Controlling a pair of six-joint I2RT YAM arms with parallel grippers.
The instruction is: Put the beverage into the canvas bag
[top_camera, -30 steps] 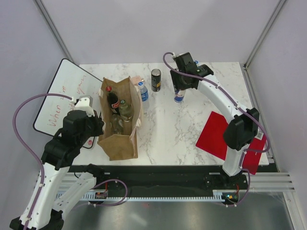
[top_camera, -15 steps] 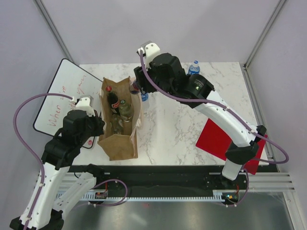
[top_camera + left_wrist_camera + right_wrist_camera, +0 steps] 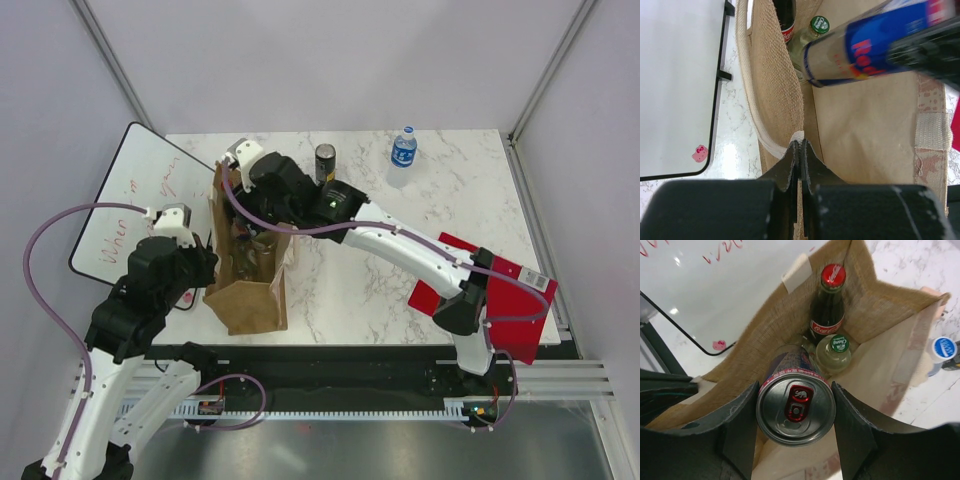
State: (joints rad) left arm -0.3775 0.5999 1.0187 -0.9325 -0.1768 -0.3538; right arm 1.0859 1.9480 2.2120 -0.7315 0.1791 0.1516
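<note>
The canvas bag [image 3: 250,295] stands upright at the table's left front, its mouth open. My right gripper [image 3: 262,195] hangs over that mouth, shut on a blue-and-silver beverage can [image 3: 796,410] that it holds by the sides, tab end toward the camera, lower end inside the bag [image 3: 790,315]. From the left wrist the can [image 3: 865,45] crosses above the bag's inner wall [image 3: 865,125]. My left gripper [image 3: 800,146] is shut on the bag's near rim, by the white handle strap [image 3: 752,125]. A cola bottle [image 3: 827,310] and a green-capped bottle [image 3: 836,352] stand inside.
A black can [image 3: 325,163] and a blue-labelled water bottle [image 3: 403,148] stand at the back of the marble table [image 3: 360,270]. A whiteboard [image 3: 125,200] lies to the left of the bag, a red sheet [image 3: 450,285] at the right front. A small blue-capped bottle [image 3: 943,349] stands beside the bag.
My right arm has swung left from mid-table with the can and now holds it in the bag's mouth. My left gripper has kept its hold on the rim.
</note>
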